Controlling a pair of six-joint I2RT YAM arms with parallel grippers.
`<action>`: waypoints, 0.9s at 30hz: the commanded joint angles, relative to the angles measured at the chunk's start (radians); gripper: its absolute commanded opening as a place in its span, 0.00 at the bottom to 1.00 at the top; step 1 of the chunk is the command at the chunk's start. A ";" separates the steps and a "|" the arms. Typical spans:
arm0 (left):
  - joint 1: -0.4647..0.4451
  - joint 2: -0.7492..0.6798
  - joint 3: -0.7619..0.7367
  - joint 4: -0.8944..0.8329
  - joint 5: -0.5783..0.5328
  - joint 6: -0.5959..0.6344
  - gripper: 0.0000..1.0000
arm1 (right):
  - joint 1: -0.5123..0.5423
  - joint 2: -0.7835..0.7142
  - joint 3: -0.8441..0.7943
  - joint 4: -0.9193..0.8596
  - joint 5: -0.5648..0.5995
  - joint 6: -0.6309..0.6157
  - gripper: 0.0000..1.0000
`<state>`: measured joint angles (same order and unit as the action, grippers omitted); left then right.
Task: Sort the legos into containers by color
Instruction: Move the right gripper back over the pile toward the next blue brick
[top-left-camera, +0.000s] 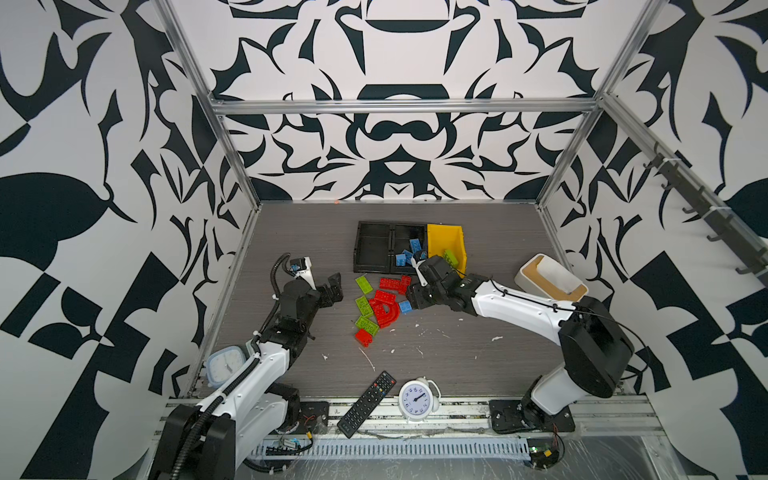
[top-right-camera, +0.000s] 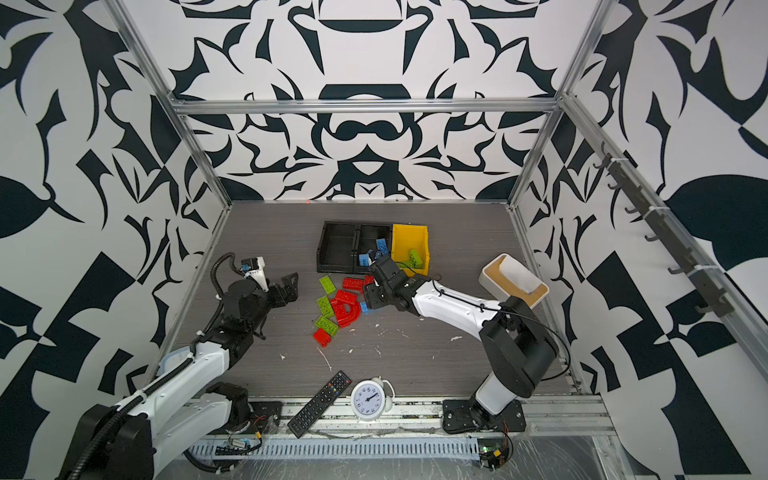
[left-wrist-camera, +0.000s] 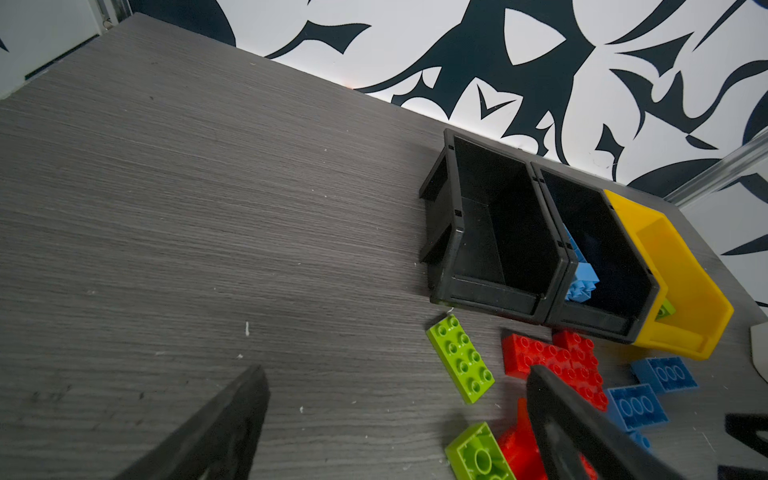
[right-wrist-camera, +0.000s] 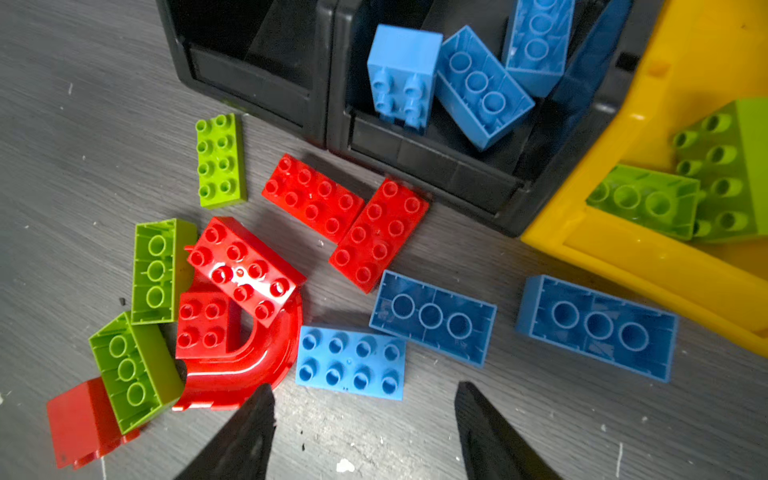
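While the right gripper (right-wrist-camera: 363, 386) stands with its fingers apart and empty, the light-blue studded rectangular plastic brick (right-wrist-camera: 350, 361) lies studs-up just ahead of the gap between them, near the front wall of the two joined black plastic bins (right-wrist-camera: 436, 166). The left gripper (left-wrist-camera: 397, 372) has its fingers spread, gripping nothing, also near that wall.
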<state>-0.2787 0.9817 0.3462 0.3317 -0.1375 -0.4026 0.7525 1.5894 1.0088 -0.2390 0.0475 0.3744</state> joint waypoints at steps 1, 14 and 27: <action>0.004 -0.004 0.014 0.003 0.007 0.000 0.99 | 0.003 -0.012 0.004 -0.002 -0.025 0.000 0.73; 0.004 -0.063 -0.002 -0.006 -0.037 0.013 0.99 | 0.021 0.105 0.022 0.020 -0.041 0.004 0.75; 0.004 -0.073 0.002 -0.020 -0.037 0.015 0.99 | 0.023 0.165 0.026 0.048 -0.062 -0.001 0.76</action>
<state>-0.2787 0.9272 0.3462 0.3149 -0.1616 -0.3923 0.7696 1.7611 1.0088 -0.2039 -0.0086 0.3756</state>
